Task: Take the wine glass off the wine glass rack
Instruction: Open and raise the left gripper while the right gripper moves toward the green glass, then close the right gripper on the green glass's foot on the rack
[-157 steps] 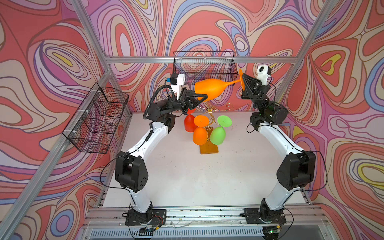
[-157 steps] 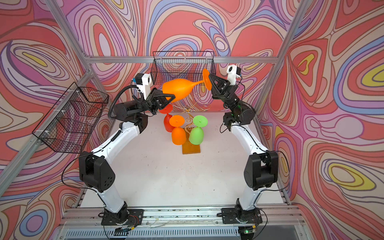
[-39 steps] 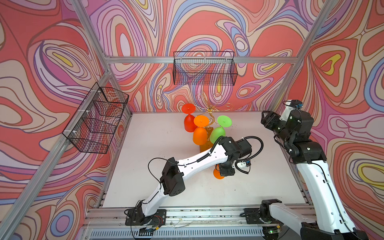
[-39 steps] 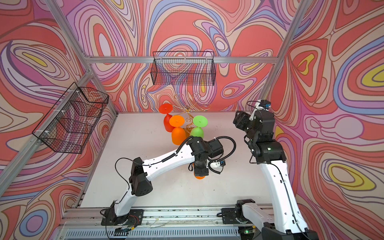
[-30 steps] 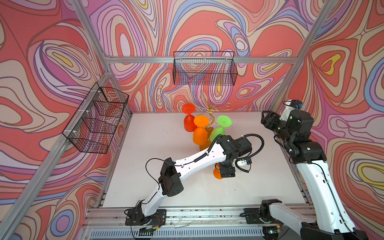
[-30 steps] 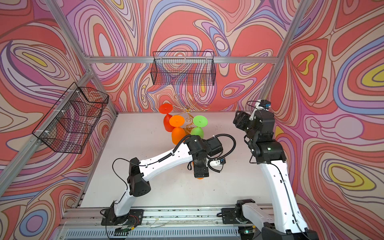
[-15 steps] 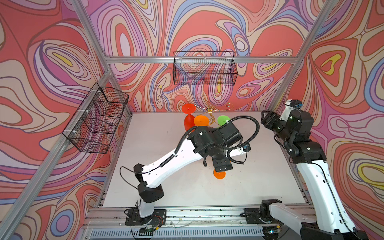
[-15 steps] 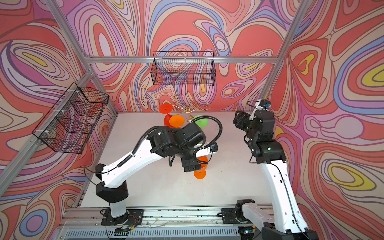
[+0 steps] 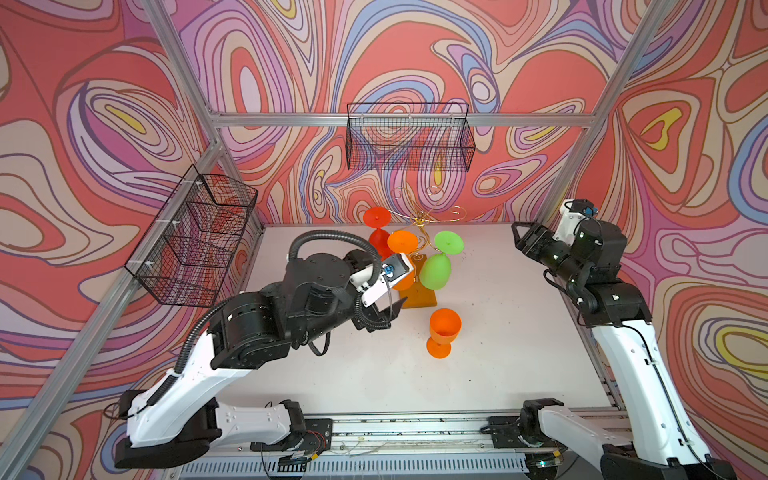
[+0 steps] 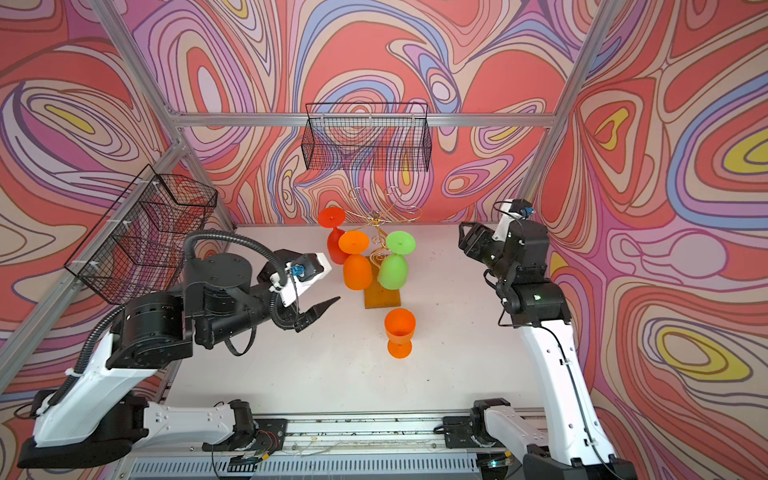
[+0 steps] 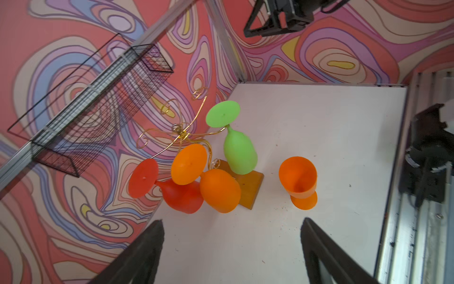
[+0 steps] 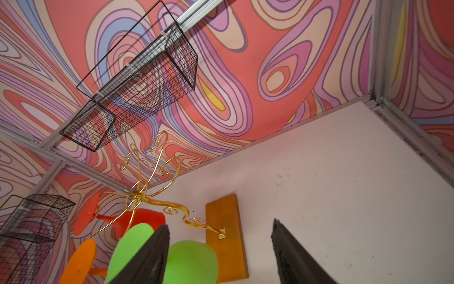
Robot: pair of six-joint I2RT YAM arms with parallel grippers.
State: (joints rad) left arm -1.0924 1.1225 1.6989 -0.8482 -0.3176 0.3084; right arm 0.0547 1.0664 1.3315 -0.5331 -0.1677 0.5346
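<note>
One orange wine glass (image 9: 444, 330) stands upright on the white table (image 9: 519, 353), foot down, mouth up, long axis vertical, at 6 o'clock of the wine glass rack (image 9: 420, 297) base and apart from it. Bare table lies at its 3 and 6 o'clock. At its 9 o'clock the left gripper (image 10: 320, 309) gapes empty; the right gripper (image 12: 221, 225) is likewise spread, empty. The left wrist camera (image 9: 395, 270) hides part of a hanging orange glass (image 9: 402, 242).

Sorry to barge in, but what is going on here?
One orange wine glass stands upright on the table, off the wine glass rack. The left gripper hovers near it, fingers open and empty; the right gripper is open by the side wall. A red glass, a green glass and a second orange glass hang inverted on it.
</note>
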